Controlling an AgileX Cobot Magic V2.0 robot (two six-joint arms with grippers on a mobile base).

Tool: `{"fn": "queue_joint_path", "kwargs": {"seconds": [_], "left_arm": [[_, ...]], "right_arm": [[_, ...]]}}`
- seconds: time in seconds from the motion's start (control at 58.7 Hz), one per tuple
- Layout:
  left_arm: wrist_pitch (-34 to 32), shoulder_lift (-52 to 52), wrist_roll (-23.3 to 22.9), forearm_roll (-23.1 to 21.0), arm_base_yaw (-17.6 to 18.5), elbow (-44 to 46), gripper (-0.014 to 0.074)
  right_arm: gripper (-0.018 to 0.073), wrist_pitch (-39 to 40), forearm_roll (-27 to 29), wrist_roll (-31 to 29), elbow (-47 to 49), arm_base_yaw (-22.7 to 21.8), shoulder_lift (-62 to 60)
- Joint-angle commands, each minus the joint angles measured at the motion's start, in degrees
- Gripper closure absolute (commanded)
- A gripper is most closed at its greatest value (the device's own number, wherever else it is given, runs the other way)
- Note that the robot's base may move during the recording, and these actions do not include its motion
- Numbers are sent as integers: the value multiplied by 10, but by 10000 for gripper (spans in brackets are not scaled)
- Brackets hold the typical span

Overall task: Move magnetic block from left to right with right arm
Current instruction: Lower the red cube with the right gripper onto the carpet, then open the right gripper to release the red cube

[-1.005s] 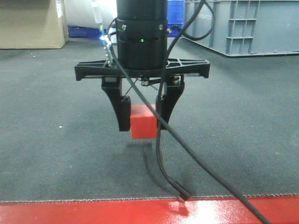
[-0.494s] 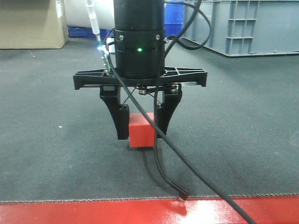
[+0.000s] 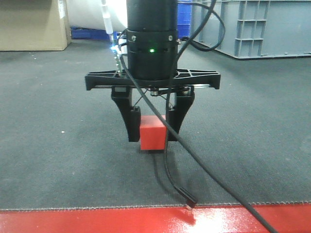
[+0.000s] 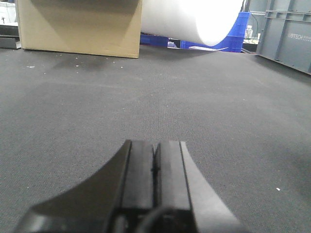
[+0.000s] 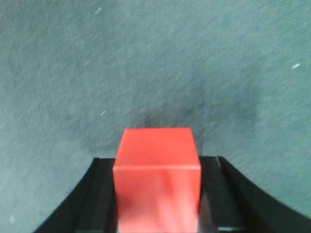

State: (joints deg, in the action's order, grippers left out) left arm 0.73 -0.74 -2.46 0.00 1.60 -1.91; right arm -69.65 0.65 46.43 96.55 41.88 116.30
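The red block (image 3: 153,135) sits between the two black fingers of the right gripper (image 3: 153,131), and both fingers press on its sides, so the gripper is clamped on it. From the front view the block is low, close to the dark grey mat (image 3: 58,160); a dark shadow lies directly under it, and I cannot tell if its bottom touches the mat or hangs just above. The fingers point down from a wide black bar, under a round black wrist with a small green light. A black cable (image 3: 204,167) runs from the wrist down across the block's side toward the red strip (image 3: 97,221) at the mat's near edge.

The right wrist view shows what the front does not: the top face of the block (image 5: 157,182) from above, smooth and plain, with a finger at each side of it, and only mat around it.

The left wrist view shows the left gripper (image 4: 154,187); its two pads are together, with only a thin line between them, and nothing is in them. It is held level, well above the mat. Behind it stand a cardboard box (image 4: 80,26), a white roll (image 4: 194,19) and a grey crate (image 4: 286,29).
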Motion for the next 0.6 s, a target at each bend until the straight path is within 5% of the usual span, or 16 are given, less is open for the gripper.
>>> {"fn": "queue_joint_path", "kwargs": {"seconds": [0.0, 0.222, 0.426, 0.579], "left_arm": [[-50, -7, -2, 0, 0, -4, 712], [-50, -7, -2, 0, 0, -4, 713], [-50, -7, -2, 0, 0, -4, 713], [-50, -7, -2, 0, 0, -4, 713]], "right_arm": [[418, -6, 0, -2, 20, -5, -34], [339, 5, 3, -27, 20, -5, -34], [-77, 4, 9, -33, 20, -5, -34], [-61, 7, 21, -33, 20, -5, -34]]}}
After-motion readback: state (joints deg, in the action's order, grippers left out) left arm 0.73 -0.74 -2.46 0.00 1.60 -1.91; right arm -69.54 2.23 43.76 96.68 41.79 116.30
